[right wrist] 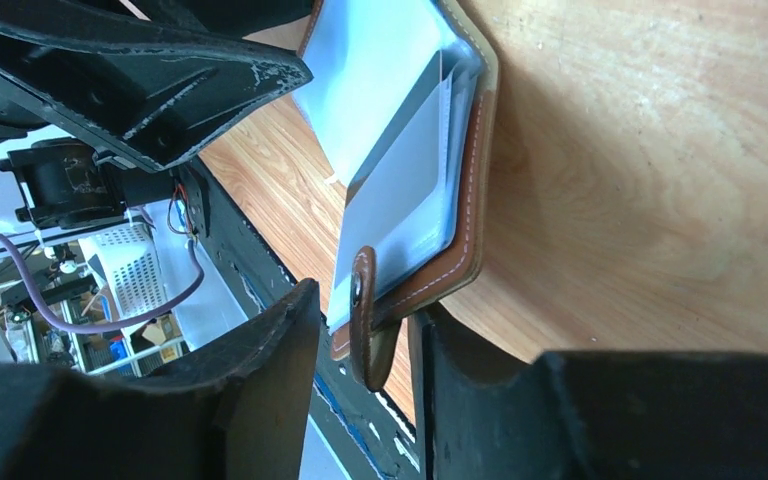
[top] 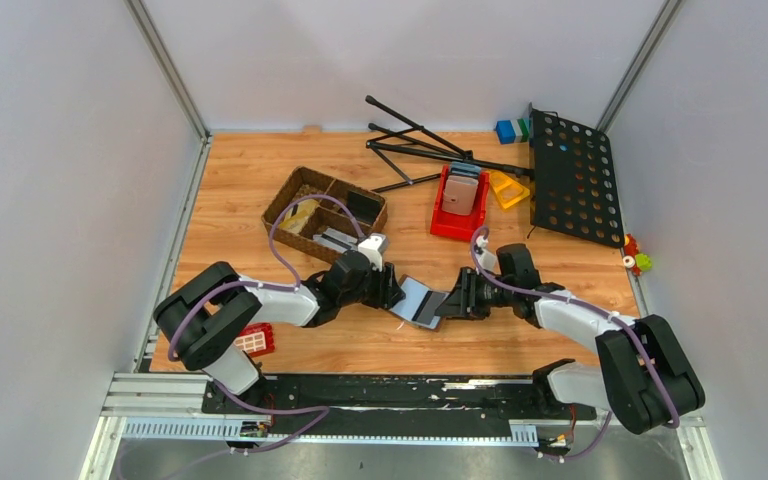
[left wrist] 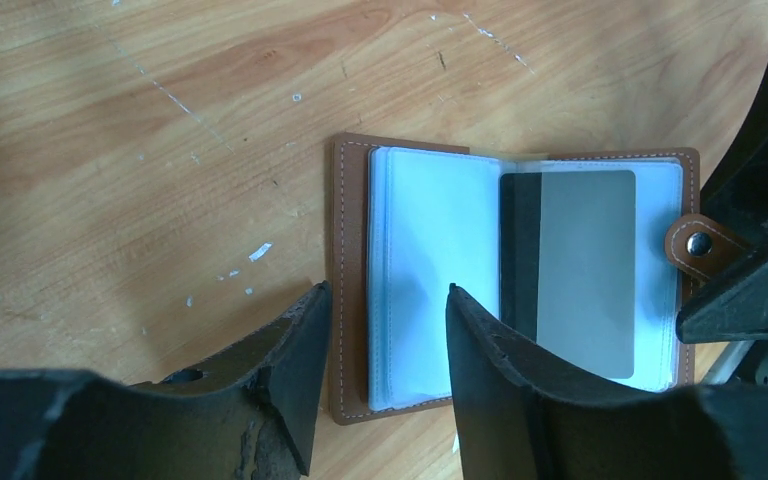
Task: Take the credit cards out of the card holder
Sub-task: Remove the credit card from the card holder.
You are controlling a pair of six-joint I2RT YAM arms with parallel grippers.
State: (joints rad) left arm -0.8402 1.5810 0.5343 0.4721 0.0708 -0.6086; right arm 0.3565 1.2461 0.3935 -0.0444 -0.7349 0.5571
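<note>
You have the card holder (top: 422,300) lying open on the desk (top: 260,190) between both arms, with one grey credit card (left wrist: 580,270) seated in its right-hand sleeve. The left pincer (left wrist: 386,295) is spread astride the left cover. The right pincer (right wrist: 365,300) brackets the tab clasp (left wrist: 698,243), but whether it grips cannot be told. Risk: unless that cover is pinned, the sleeve may drag with the card and the holder fold or slide.

Pale grey walls (top: 60,150) enclose a wooden tabletop (top: 240,180).
</note>
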